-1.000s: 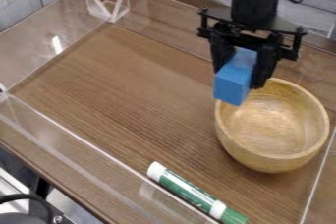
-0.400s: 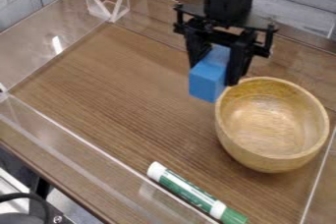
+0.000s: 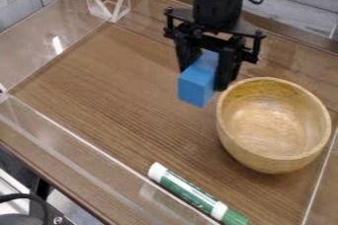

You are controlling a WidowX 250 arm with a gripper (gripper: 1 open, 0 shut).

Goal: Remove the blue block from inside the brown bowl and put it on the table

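The jaws are clamped on the blue block [image 3: 197, 81], hanging above bare worktop [image 3: 106, 81] at ten o'clock of the brown bowl [image 3: 275, 123]. To place it well, descend straight, release only once its base seats flat, clear of the bowl's rim.

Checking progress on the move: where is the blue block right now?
The blue block hangs in the claw, above the table, just left of the brown bowl in the camera view.

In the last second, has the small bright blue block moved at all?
Yes. The small bright blue block, clamped in the black gripper, has shifted left in the camera view, away from the round light-brown wooden bowl, which has stayed put, and now hangs over the wood-grain table.
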